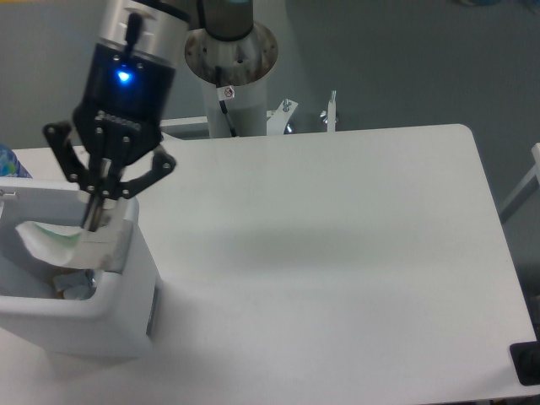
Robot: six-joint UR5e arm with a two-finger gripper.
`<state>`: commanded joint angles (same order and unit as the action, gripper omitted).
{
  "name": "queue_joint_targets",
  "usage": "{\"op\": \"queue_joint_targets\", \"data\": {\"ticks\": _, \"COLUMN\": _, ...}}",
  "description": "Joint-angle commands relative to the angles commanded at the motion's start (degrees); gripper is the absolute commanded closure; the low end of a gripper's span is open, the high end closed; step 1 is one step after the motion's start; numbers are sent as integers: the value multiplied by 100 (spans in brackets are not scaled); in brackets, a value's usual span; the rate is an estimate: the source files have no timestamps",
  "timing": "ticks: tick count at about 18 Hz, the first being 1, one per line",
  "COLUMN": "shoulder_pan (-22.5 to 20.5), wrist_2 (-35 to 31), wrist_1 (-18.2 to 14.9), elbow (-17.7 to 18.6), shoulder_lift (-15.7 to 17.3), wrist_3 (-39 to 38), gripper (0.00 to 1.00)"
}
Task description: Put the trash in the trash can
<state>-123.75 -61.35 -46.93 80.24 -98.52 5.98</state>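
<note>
My gripper point(95, 221) hangs over the right side of the trash can point(126, 308), a white boxy bin at the table's left front. It is shut on a white wrinkly paper packet point(52, 243) with a faint green edge. The packet hangs over the can's opening, just inside the right rim. Down in the can lies some trash point(74, 288), partly hidden by the front wall; I cannot tell what it is. A blue bottle cap point(8, 162) shows at the left edge behind the can.
The white table point(337, 253) stretches to the right of the can. The arm's base column point(232, 80) stands behind the table's far edge, with metal brackets point(329, 114) beside it. A dark object point(525, 364) sits at the lower right corner.
</note>
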Motion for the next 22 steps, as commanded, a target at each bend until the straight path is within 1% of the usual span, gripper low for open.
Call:
{"op": "queue_joint_targets", "data": {"ticks": 2, "shoulder_pan": 131, "wrist_2": -17, "wrist_1": -9, "elbow": 44, "shoulder_lift": -18, "wrist_3": 0, "gripper": 100}}
{"op": "queue_joint_targets", "data": {"ticks": 3, "shoulder_pan": 193, "wrist_2": -18, "wrist_1": 0, "elbow": 79, "shoulder_lift": -35, "wrist_3": 26, "gripper": 91}}
{"op": "queue_joint_targets", "data": {"ticks": 4, "shoulder_pan": 246, "wrist_2": -18, "wrist_1": 0, "elbow": 114, "shoulder_lift": -61, "wrist_3": 18, "gripper": 69}}
{"op": "queue_joint_targets", "data": {"ticks": 5, "shoulder_pan": 299, "wrist_2": -18, "wrist_1": 0, "elbow": 123, "shoulder_lift": -88, "wrist_3": 18, "gripper": 52}}
{"op": "queue_joint_targets", "data": {"ticks": 6, "shoulder_pan": 334, "wrist_2": -18, "wrist_1": 0, "elbow": 132, "shoulder_lift": -105, "wrist_3": 18, "gripper": 33}}
{"op": "queue_joint_targets", "data": {"ticks": 8, "shoulder_pan": 343, "wrist_2": -26, "wrist_1": 0, "elbow": 176, "shoulder_lift": -106, "wrist_3": 35, "gripper": 20}}
{"op": "queue_joint_targets", "data": {"ticks": 9, "shoulder_pan": 334, "wrist_2": -35, "wrist_1": 9, "elbow": 202, "shoulder_lift": -106, "wrist_3": 44, "gripper": 5}}
{"op": "queue_joint_targets", "data": {"ticks": 10, "shoulder_pan": 334, "wrist_2": -53, "wrist_1": 17, "elbow": 220, "shoulder_lift": -97, "wrist_3": 44, "gripper": 0}}
{"op": "queue_joint_targets", "data": {"ticks": 14, "shoulder_pan": 273, "wrist_2": -62, "wrist_1": 18, "elbow": 281, "shoulder_lift": -105, "wrist_3": 18, "gripper": 0}}
{"op": "queue_joint_targets", "data": {"ticks": 18, "shoulder_pan": -420, "wrist_2": -202, "wrist_1": 79, "elbow": 290, "shoulder_lift": -97, "wrist_3": 61, "gripper": 0}}
{"op": "queue_joint_targets", "data": {"ticks": 20, "shoulder_pan": -850, "wrist_2": -290, "wrist_1": 105, "elbow": 290, "shoulder_lift": -97, "wrist_3": 114, "gripper": 0}}
{"op": "queue_joint_targets", "data": {"ticks": 22, "shoulder_pan": -1255, "wrist_2": -308, "wrist_1": 79, "elbow": 360, "shoulder_lift": -106, "wrist_3": 394, "gripper": 0}}
